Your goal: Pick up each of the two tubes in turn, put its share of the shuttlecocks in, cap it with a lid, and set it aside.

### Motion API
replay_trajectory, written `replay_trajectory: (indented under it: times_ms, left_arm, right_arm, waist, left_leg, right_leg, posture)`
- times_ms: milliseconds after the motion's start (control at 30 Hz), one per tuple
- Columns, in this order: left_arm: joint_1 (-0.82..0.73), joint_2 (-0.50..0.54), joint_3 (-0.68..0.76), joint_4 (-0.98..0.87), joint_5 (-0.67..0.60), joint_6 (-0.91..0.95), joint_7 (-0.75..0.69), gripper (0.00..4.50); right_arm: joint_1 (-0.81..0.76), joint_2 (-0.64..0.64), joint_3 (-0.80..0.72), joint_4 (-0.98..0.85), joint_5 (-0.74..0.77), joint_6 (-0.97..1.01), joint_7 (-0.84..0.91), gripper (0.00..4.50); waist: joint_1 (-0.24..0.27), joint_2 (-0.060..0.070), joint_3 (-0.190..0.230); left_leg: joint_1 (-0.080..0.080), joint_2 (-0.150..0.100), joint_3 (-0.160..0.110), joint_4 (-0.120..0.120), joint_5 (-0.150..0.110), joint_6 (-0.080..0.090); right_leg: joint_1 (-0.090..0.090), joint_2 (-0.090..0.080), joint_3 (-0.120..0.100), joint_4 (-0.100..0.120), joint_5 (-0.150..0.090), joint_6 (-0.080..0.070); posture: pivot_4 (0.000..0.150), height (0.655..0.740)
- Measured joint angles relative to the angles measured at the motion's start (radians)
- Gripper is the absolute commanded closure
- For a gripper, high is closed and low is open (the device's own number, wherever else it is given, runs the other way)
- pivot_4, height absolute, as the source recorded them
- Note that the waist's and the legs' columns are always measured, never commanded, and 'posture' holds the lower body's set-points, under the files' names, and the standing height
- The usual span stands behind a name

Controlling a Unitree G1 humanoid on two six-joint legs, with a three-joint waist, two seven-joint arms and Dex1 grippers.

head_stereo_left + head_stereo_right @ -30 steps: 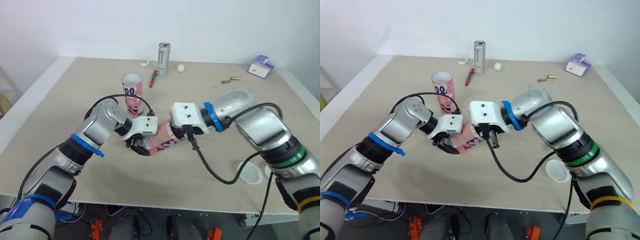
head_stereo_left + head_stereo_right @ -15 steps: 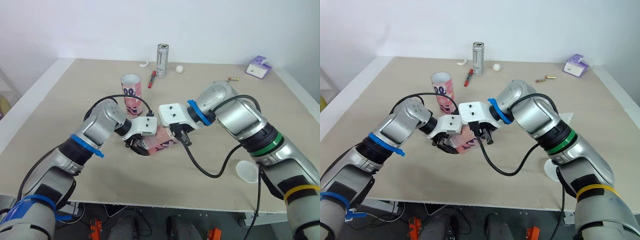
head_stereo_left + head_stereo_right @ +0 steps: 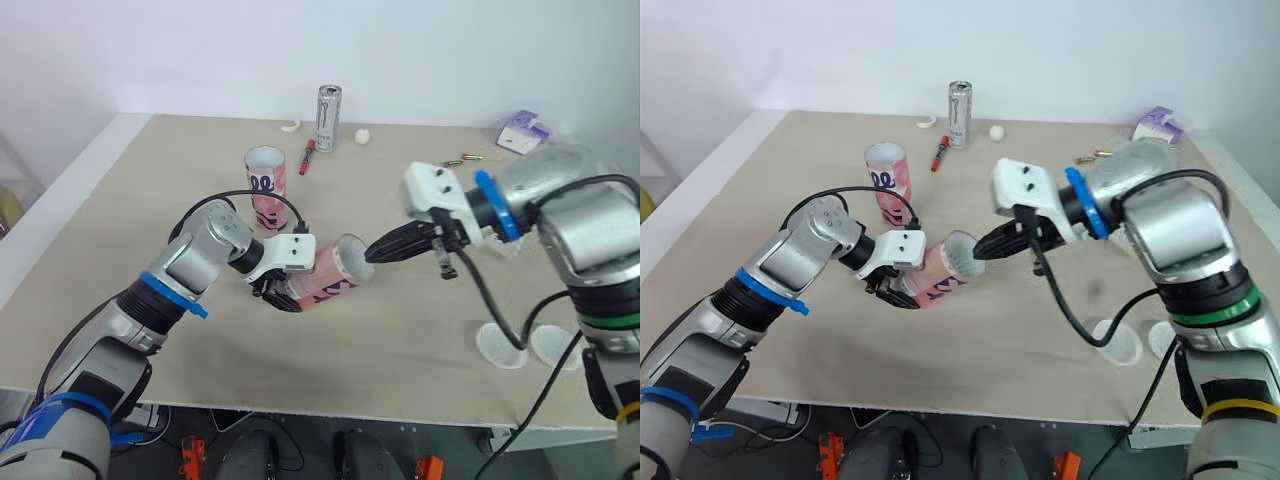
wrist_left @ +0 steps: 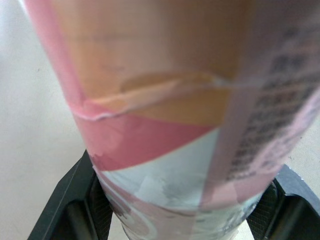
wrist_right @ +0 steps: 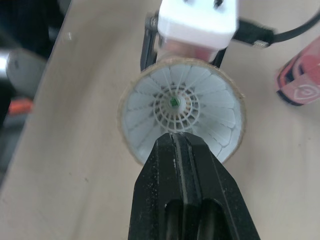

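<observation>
Left gripper [image 3: 278,290] is clamping the tube [image 3: 325,275]; right gripper [image 3: 371,253], fingers pressed together, should be pushing the shuttlecock [image 5: 175,105] in axially.

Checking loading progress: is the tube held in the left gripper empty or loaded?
Loaded: a white shuttlecock sits inside the open mouth of the held tube. How many lie deeper, cannot tell.

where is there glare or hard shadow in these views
Left eye view: the can shows a pale sheen on its metal side; the upright tube throws only a faint, soft shadow on the table. Right wrist view: the shuttlecock inside the held tube is evenly lit, no glare.
</observation>
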Motion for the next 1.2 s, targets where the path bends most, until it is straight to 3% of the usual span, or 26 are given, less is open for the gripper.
replay_trajectory:
  times_ms: [200, 333, 700, 1067, 1200]
  left_arm:
    - [0.036, -0.009, 0.038, 0.001, -0.019, -0.009, 0.022, 1.55]
    - [0.118, -0.086, 0.116, 0.026, -0.082, -0.087, 0.091, 1.55]
    - [0.277, -0.308, 0.219, 0.09, -0.212, -0.287, 0.254, 1.55]
    - [0.288, -0.39, 0.209, 0.253, -0.192, -0.418, 0.339, 1.55]
    - [0.273, -0.393, 0.197, 0.293, -0.175, -0.467, 0.337, 1.55]
  right_arm:
    - [0.223, -0.033, -0.25, -0.087, 0.1, 0.08, -0.141, 4.44]
    - [0.365, -0.024, -0.387, -0.147, 0.141, 0.091, -0.266, 4.44]
    - [0.605, -0.068, -0.464, -0.136, 0.137, 0.042, -0.351, 4.44]
    - [0.768, -0.158, -0.479, -0.035, 0.091, -0.05, -0.35, 4.44]
    - [0.802, -0.227, -0.48, 0.013, 0.076, -0.082, -0.327, 3.09]
  waist:
    - [0.002, 0.0, 0.0]
    - [0.004, -0.001, 0.0]
    - [-0.001, -0.001, 0.001]
    - [-0.001, -0.002, 0.002]
    - [-0.001, -0.001, 0.002]
  left_leg:
    - [0.0, -0.001, 0.001, 0.001, 0.0, 0.0]
    - [-0.002, -0.001, 0.0, 0.004, 0.0, 0.0]
    - [-0.006, 0.0, 0.0, 0.006, 0.0, 0.001]
    - [-0.006, 0.0, 0.0, 0.006, 0.0, 0.001]
    - [-0.006, 0.0, 0.0, 0.007, 0.001, 0.002]
  right_leg:
    - [0.001, -0.003, -0.002, 0.0, 0.0, 0.001]
    - [0.002, -0.008, -0.004, -0.001, 0.0, 0.003]
    - [0.0, -0.004, -0.005, -0.002, 0.002, 0.005]
    - [-0.001, -0.002, -0.003, -0.002, 0.004, 0.006]
    - [0.0, -0.002, -0.003, -0.002, 0.004, 0.007]
  posture:
    - [0.15, 0.74]
    - [0.15, 0.74]
    - [0.15, 0.74]
    - [0.15, 0.74]
    - [0.15, 0.74]
